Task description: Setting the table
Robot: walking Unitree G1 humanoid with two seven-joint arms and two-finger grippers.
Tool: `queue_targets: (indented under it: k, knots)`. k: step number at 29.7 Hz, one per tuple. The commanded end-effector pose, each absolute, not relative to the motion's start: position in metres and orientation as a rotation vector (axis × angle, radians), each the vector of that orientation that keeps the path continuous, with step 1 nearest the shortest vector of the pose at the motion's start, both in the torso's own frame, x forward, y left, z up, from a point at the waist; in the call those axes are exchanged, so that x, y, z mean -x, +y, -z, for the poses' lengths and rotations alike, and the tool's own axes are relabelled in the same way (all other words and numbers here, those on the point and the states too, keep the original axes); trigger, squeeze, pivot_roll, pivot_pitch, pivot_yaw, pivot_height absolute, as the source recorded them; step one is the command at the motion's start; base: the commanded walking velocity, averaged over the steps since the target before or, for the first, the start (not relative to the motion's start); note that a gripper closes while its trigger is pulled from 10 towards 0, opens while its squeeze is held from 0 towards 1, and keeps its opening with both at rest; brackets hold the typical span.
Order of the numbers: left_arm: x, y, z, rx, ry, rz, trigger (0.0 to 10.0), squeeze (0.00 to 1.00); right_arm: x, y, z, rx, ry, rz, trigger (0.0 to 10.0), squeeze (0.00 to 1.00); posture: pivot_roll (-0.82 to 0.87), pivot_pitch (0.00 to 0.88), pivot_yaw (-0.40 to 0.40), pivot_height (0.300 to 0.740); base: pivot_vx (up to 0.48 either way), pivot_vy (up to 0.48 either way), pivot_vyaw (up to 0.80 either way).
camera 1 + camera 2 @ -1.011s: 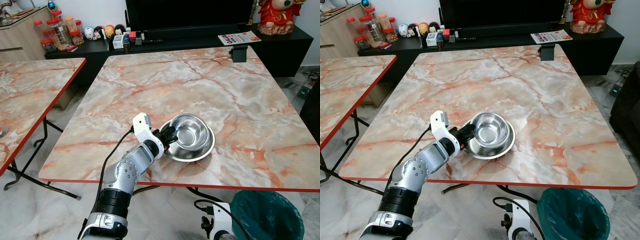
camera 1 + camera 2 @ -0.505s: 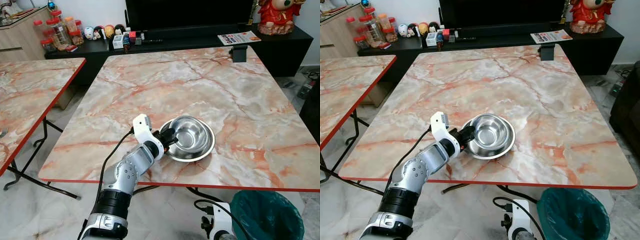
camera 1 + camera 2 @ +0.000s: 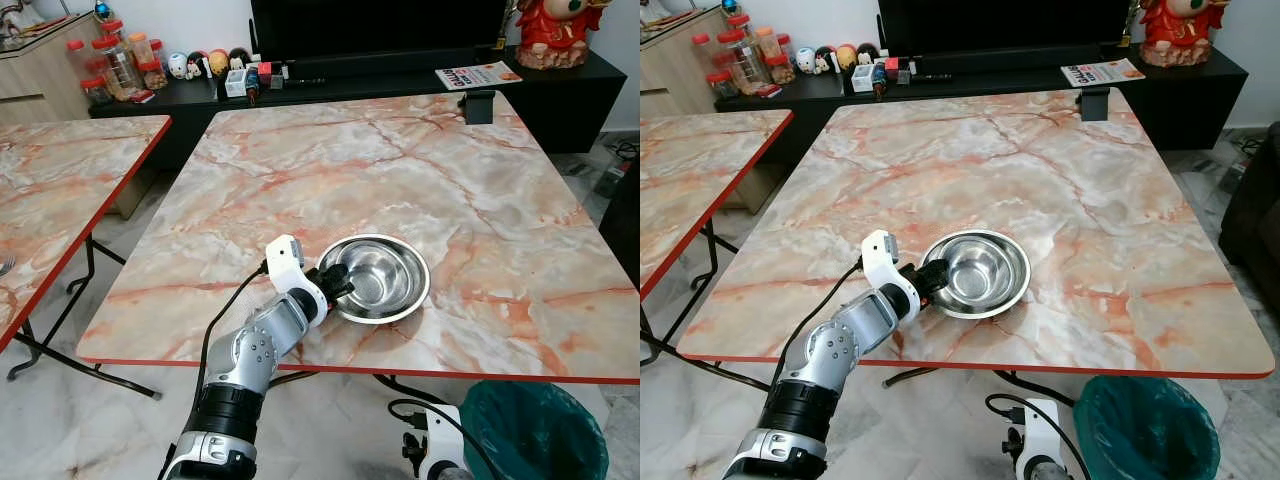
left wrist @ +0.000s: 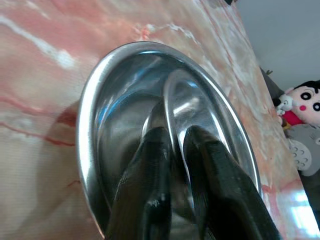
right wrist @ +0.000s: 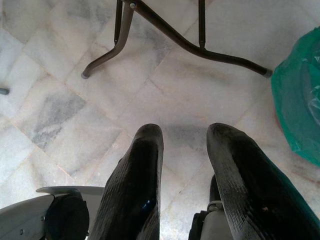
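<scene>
From the head camera, a small steel bowl (image 3: 375, 277) sits inside a larger one on the marble-patterned table (image 3: 480, 190), near the table's front edge and a little left of its middle. The left gripper (image 3: 335, 281) reaches in from the robot's left and meets the small bowl's near-left rim, its two black fingers pinched on that rim. A second marble table (image 3: 60, 190) stands well apart to the left, a black cabinet (image 3: 560, 85) with jars and small figurines runs behind, and a green bin (image 3: 535, 430) sits on the floor below the table's front right corner. In the left wrist view, the fingers (image 4: 150, 185) straddle the small bowl's rim, one inside the bowl (image 4: 130, 125) and one outside, closed on the thin steel edge. In the right wrist view, the right gripper (image 5: 185, 165) hangs idle over the tiled floor (image 5: 60, 100), its fingers apart with a clear gap between them, near the table's metal legs (image 5: 200, 47) and beside the green bin (image 5: 300, 100).
</scene>
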State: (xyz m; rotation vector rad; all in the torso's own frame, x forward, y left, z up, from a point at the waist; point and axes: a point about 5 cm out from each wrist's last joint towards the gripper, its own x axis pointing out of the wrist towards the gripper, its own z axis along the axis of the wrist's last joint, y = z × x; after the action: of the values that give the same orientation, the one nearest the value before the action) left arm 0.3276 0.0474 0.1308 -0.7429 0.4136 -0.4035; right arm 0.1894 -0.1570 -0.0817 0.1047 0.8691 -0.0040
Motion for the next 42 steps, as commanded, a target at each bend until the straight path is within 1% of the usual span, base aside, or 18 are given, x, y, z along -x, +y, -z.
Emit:
queue_targets:
  k: [1,4,5,15,25,28,35,37,39,40,42]
  knots:
    - [-0.328,0.045,-0.131,0.733,0.413,0.390,10.0,0.92,-0.190,-0.154,0.082,-0.115,0.870,0.003,10.0,0.00,-0.03,0.018,0.127,0.740,0.000,0.000,0.00]
    - [-0.328,0.045,-0.131,0.726,0.412,0.385,10.0,0.92,-0.190,-0.154,0.082,-0.115,0.871,0.003,10.0,0.00,-0.03,0.018,0.127,0.740,0.000,0.000,0.00]
    - [-0.328,0.046,-0.130,0.730,0.417,0.380,10.0,0.00,-0.190,-0.154,0.082,-0.116,0.870,0.004,10.0,0.00,-0.03,0.017,0.128,0.740,0.000,0.000,0.00]
    - [-0.330,0.051,-0.132,0.738,0.407,0.355,10.0,0.00,-0.190,-0.154,0.081,-0.116,0.869,0.003,10.0,0.00,-0.03,0.017,0.128,0.740,0.000,0.000,0.00]
    - [-0.334,0.059,-0.138,0.671,0.369,0.328,10.0,0.00,-0.191,-0.154,0.081,-0.118,0.867,0.004,10.0,0.00,-0.03,0.017,0.128,0.740,0.000,0.000,0.00]
    - [-0.337,0.063,-0.146,0.586,0.319,0.340,10.0,0.00,-0.192,-0.153,0.080,-0.119,0.864,0.004,10.0,0.00,-0.02,0.008,0.128,0.740,0.000,0.000,0.00]
    - [-0.339,0.073,-0.162,0.488,0.206,0.351,10.0,0.00,-0.193,-0.153,0.080,-0.117,0.862,0.000,10.0,0.00,-0.02,0.006,0.125,0.740,0.000,0.000,0.00]
    - [-0.339,0.081,-0.168,0.448,0.128,0.336,10.0,0.00,-0.194,-0.153,0.080,-0.116,0.859,0.000,10.0,0.00,-0.02,0.002,0.124,0.740,0.000,0.000,0.00]
    - [-0.339,0.095,-0.167,0.330,0.036,0.285,10.0,0.00,-0.195,-0.153,0.079,-0.115,0.857,-0.002,10.0,0.00,-0.02,0.003,0.125,0.740,0.000,0.000,0.00]
    - [-0.339,0.095,-0.167,0.330,0.036,0.285,10.0,0.00,-0.195,-0.153,0.079,-0.115,0.857,-0.002,10.0,0.00,-0.02,0.003,0.125,0.740,0.000,0.000,0.00]
    - [-0.339,0.107,-0.163,0.227,-0.012,0.228,10.0,0.00,-0.195,-0.153,0.079,-0.116,0.852,-0.005,10.0,0.00,-0.02,0.003,0.125,0.740,0.000,0.000,0.00]
